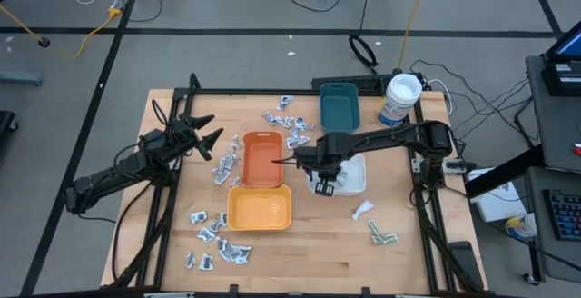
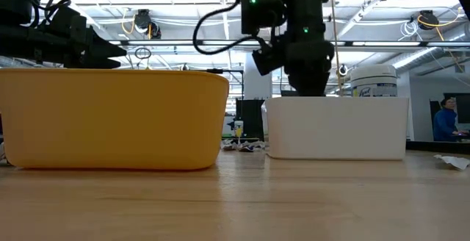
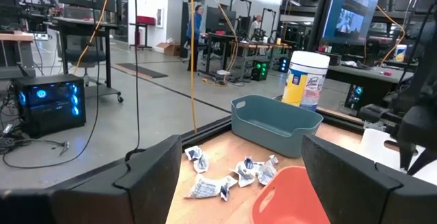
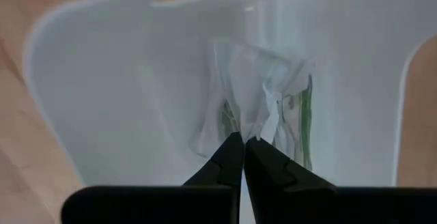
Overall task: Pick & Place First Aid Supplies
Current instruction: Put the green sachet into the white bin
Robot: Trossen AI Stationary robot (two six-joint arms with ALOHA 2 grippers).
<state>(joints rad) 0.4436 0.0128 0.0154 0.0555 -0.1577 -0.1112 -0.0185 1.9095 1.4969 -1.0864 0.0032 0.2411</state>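
Surface: pale wood table (image 1: 300,262) in black frame, lab floor w/ cables around it; monitors and a person at a desk far back in low view.

Near edge: silvery sachets (image 1: 216,242) scattered at the left front corner; slim green-white strips (image 1: 379,234) at the right front, loose on the wood. Yellow-orange tray (image 1: 259,212) next, looks bare inside.

Mid: orange tray (image 1: 260,160); white tray (image 1: 356,178) beside it. Right gripper (image 4: 243,157) hangs over the white tray's left end, tips clenched together. Green-white strips (image 4: 290,118) lie on the tray floor just past the tips; cannot tell if a corner is pinched or they lie free.

Left side: left gripper (image 1: 203,133) waits over the table's left part, fingers spread, nothing between them.

Far: more sachets (image 1: 289,122), teal tray (image 1: 339,104), wipes tub (image 1: 400,98) at the back right edge.

Risks (judgement):
- If a strip corner is caught in the tips, lifting off drags it back out of the tray.
- Thin film may cling to the pads even when let go.
- Right arm low over the tray wall; a sideways exit could nudge the tray.

View diffs:
- Right wrist cam best shows the tray contents; low view gives only the wall (image 2: 338,127).
- High view alone gives the sachet spread.
- Left wrist cam shows the far sachets (image 3: 225,176) close, w/ teal tray behind.
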